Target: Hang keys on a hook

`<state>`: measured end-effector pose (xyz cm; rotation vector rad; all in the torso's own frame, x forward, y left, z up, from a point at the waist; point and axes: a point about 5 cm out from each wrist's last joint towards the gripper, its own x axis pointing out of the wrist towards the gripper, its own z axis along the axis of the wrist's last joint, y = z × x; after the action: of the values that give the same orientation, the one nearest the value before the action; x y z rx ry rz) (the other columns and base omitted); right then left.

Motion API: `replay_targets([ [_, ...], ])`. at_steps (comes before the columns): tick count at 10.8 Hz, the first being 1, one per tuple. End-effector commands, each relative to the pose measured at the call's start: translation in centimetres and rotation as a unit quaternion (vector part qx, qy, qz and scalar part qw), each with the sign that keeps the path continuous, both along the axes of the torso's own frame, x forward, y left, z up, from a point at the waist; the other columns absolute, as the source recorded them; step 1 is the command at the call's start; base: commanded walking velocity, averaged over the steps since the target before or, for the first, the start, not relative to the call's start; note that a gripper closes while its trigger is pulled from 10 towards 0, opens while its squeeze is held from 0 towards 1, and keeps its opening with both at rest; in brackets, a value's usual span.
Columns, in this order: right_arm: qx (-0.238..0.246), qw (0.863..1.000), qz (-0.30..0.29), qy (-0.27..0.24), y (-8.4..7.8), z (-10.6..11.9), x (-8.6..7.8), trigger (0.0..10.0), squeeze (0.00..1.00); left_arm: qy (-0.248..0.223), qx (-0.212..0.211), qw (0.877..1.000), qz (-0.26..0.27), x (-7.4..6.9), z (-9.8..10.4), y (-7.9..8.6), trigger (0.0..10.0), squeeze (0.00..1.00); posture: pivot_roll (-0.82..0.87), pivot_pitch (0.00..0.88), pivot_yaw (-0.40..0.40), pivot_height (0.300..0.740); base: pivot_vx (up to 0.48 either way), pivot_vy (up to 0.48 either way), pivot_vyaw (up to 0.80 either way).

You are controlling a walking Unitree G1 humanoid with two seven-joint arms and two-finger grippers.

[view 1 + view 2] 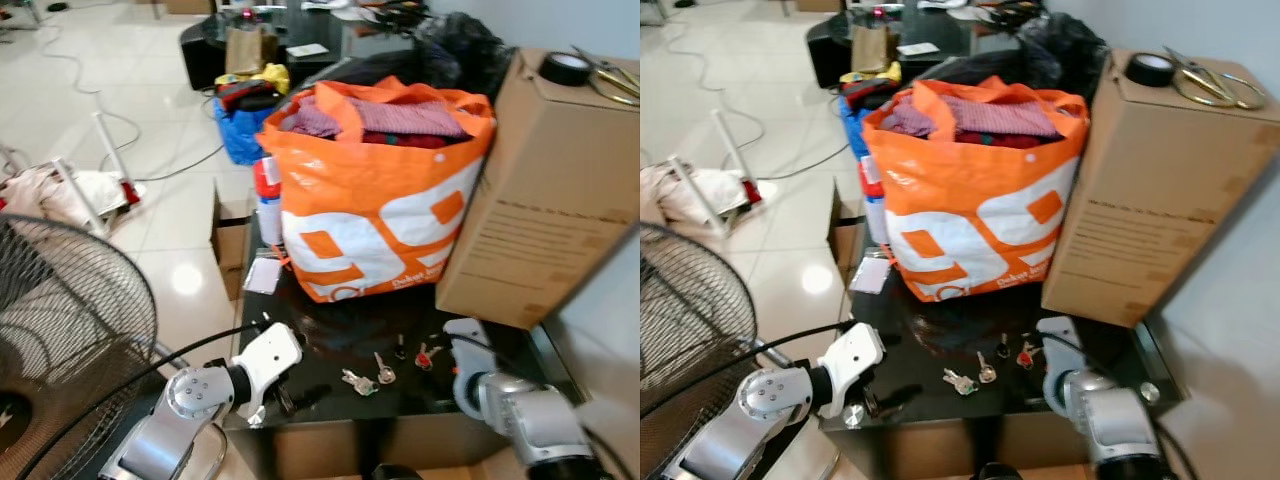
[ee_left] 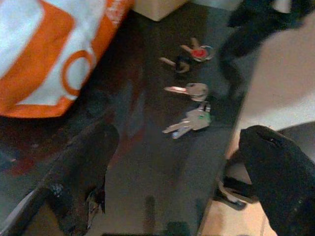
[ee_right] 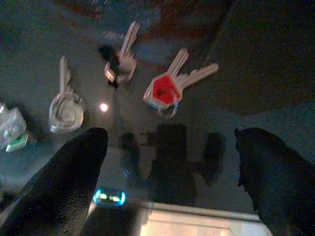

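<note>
Several small keys (image 3: 165, 88) lie flat on the glossy black table (image 1: 330, 340) before the orange bag (image 1: 375, 200), light, stiff and slippery, so with your right gripper (image 3: 170, 172) spread wide above them, pinch the red-capped key's ring.

You have four sets of keys lying flat on the dark glossy surface (image 1: 330, 335), close together but apart. The red-capped keys (image 3: 167, 88) sit beside the black-tagged key (image 3: 119, 61). Next comes a single silver key on a ring (image 3: 64, 105), then a silver bunch with a green tag (image 2: 189, 121) nearest the front edge.
</note>
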<state>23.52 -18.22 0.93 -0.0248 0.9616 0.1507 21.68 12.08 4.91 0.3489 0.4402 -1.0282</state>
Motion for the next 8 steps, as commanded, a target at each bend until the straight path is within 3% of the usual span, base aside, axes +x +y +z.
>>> replay_targets([
  [1,-0.004,1.000,-0.008,-0.025,0.0,0.5,1.0,9.2,0.00,0.011,0.006,1.000,-0.012,0.1,-0.1,0.0,10.0,0.05,-0.25,0.000,0.024,0.740,0.000,0.000,0.00],
  [2,-0.009,0.999,-0.008,-0.037,0.4,0.1,1.6,6.4,0.00,0.013,0.011,1.000,-0.018,0.0,-0.1,0.1,10.0,0.05,-0.24,0.000,0.022,0.740,0.000,0.000,0.00],
  [3,-0.002,0.999,-0.007,-0.044,1.0,-0.3,2.1,7.1,0.00,0.013,0.012,1.000,-0.019,-0.1,-0.1,0.2,10.0,0.05,-0.22,0.000,0.013,0.740,0.000,0.000,0.00],
  [4,0.001,0.999,-0.006,-0.041,1.1,-0.7,2.4,8.4,0.00,0.014,0.012,1.000,-0.020,-0.1,-0.1,0.2,10.0,0.05,-0.22,0.000,0.010,0.740,0.000,0.000,0.00],
  [5,-0.014,0.999,-0.001,-0.033,1.0,-1.5,2.6,8.8,0.00,0.016,0.013,1.000,-0.018,-0.1,0.0,0.3,10.0,0.05,-0.20,0.000,0.002,0.740,0.000,0.000,0.00],
  [6,-0.019,0.999,0.000,-0.029,0.9,-2.0,2.7,8.2,0.00,0.019,0.016,1.000,-0.015,-0.3,0.0,0.6,10.0,0.05,-0.20,0.000,0.000,0.740,0.000,0.000,0.00],
  [7,-0.020,0.999,-0.008,-0.027,0.7,-2.3,2.9,5.1,0.00,0.023,0.018,0.999,-0.015,-0.5,-0.1,0.9,10.0,0.05,-0.20,0.000,0.000,0.740,0.000,0.000,0.00],
  [8,-0.026,0.999,-0.017,-0.023,0.4,-2.6,2.8,4.4,0.00,0.024,0.020,0.999,-0.016,-0.6,-0.2,0.9,10.0,0.05,-0.20,0.000,0.002,0.740,0.000,0.000,0.00],
])
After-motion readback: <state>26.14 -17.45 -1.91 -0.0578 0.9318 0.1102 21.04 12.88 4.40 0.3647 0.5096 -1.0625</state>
